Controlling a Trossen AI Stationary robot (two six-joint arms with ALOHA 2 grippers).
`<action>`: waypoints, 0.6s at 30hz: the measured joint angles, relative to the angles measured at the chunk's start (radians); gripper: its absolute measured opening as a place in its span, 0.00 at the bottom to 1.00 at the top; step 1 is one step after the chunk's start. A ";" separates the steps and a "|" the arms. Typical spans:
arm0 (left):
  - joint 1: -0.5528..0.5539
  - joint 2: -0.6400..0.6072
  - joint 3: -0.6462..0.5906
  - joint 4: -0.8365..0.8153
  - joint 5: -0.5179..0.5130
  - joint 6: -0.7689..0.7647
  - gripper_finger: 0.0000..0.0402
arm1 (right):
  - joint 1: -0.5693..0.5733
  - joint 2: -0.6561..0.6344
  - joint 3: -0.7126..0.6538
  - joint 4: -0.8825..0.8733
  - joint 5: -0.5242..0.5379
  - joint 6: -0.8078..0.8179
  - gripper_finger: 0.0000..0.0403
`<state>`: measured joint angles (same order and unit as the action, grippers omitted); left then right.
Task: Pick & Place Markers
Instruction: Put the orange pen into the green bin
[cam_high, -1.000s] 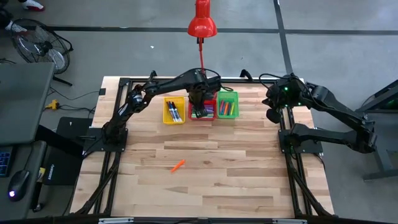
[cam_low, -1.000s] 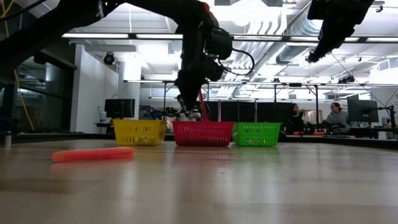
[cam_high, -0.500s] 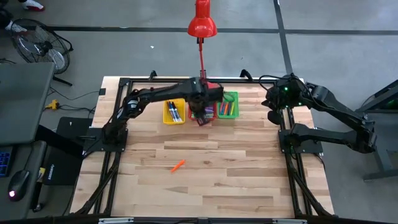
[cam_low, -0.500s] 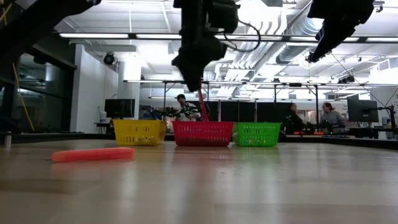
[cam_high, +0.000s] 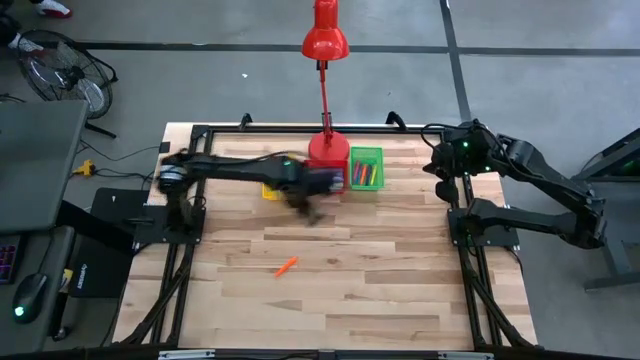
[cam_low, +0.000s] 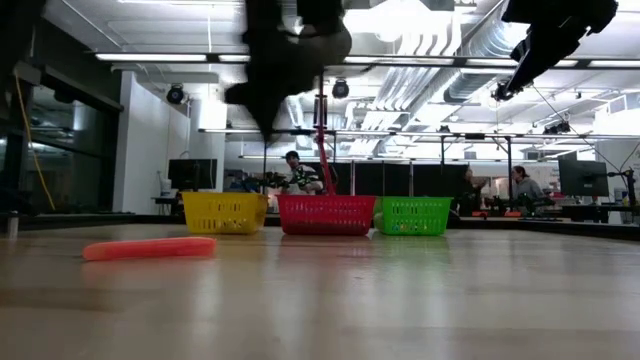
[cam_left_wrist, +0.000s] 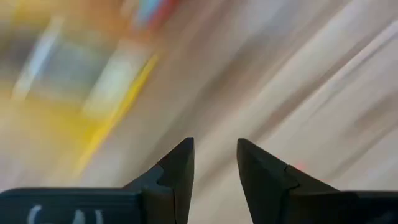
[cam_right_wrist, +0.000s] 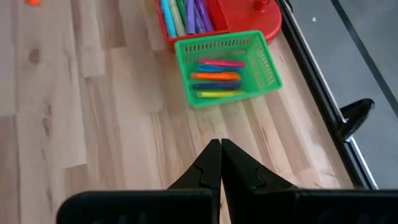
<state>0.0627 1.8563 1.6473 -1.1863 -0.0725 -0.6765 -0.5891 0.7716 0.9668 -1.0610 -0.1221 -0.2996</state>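
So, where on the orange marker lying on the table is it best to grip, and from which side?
Probably at its middle, coming straight down from above. The orange marker lies flat and alone on the bare table, slim and slightly slanted, so the jaws should close across its narrow width, turned square to its length.

Above the green bin (cam_high: 366, 169), the high view looks straight down; the low view faces it level; both share it.

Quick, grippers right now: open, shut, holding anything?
Left gripper: open, nothing between its fingers, above the table near the bins.
Right gripper: shut, empty, waiting at the right side.
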 joint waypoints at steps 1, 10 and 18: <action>-0.014 -0.039 -0.043 -0.067 0.000 -0.033 0.29 | 0.000 -0.002 0.000 0.000 -0.008 0.000 0.00; -0.172 -0.208 -0.220 0.040 0.067 -0.431 0.29 | -0.006 -0.015 0.000 -0.011 -0.046 -0.026 0.00; -0.353 -0.167 -0.224 0.057 0.106 -0.687 0.30 | -0.007 -0.041 0.000 -0.020 -0.077 -0.032 0.00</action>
<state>-0.2908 1.6889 1.4229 -1.1289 0.0337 -1.3631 -0.5957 0.7305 0.9668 -1.0813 -0.1989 -0.3316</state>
